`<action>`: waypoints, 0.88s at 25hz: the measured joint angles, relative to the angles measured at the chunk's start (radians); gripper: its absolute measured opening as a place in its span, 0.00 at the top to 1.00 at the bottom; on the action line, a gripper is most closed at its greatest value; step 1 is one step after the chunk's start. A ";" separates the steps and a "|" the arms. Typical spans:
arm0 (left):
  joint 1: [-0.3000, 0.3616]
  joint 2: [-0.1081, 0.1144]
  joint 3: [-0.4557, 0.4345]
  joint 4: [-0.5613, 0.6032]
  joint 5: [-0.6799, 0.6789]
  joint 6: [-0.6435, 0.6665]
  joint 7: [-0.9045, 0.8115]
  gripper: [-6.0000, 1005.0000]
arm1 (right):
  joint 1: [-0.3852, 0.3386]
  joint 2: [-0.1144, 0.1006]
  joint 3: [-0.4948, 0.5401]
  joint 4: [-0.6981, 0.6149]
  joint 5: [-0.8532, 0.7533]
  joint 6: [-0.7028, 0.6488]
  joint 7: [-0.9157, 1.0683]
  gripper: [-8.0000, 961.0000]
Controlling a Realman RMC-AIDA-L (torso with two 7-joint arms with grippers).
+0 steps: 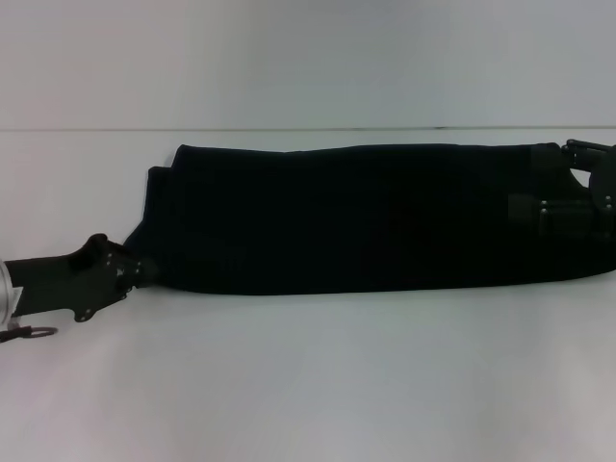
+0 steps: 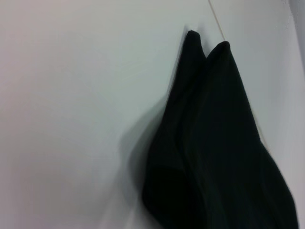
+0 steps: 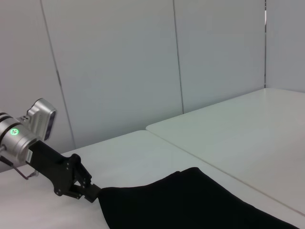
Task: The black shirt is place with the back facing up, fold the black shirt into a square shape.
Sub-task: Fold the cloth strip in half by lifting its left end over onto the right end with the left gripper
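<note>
Shirt: the black shirt (image 1: 346,217) lies as a long band across the middle of the head view, already folded lengthwise on the white table (image 1: 308,385), no lettering showing.
Left claw: my left gripper (image 1: 142,271) sits at the lower left end of the band, fingers pinching the cloth edge; the right wrist view shows it from across the table (image 3: 90,193), clamped on the corner.
Right claw: my right gripper (image 1: 539,210) is over the band's right end, dark on dark, and its fingers stand wide open.
Left wrist view: two cloth tips (image 2: 207,47) point toward the upper centre of the frame, cloth bunched and lifted a little off the table.
Risk: if I carry this end over with a thin pinch, the layers may slip apart and the fold comes out skewed, not square.
Risk two: if both ends do not move evenly, the band may twist or drag.
Around: a table seam (image 1: 289,129) runs across the upper part, a wall (image 3: 119,62) stands behind.
In the way: nothing on the table blocks the fold.
</note>
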 joint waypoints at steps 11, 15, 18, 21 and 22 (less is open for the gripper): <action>0.006 0.006 -0.068 -0.038 0.002 -0.003 -0.021 0.59 | -0.002 0.000 0.001 -0.003 0.000 0.001 0.000 0.04; 0.005 0.007 -0.064 -0.038 0.007 -0.004 -0.049 0.51 | -0.005 0.000 0.001 -0.004 0.001 0.001 0.000 0.04; 0.005 0.007 -0.063 -0.042 0.007 -0.016 -0.054 0.44 | -0.006 0.000 0.001 -0.005 0.002 0.001 0.000 0.04; 0.004 0.007 -0.063 -0.052 0.006 -0.037 -0.056 0.33 | -0.007 0.000 0.001 -0.006 0.002 0.001 0.000 0.04; 0.002 0.007 -0.063 -0.055 0.006 -0.046 -0.056 0.29 | -0.007 0.000 0.001 -0.007 0.002 0.001 0.000 0.04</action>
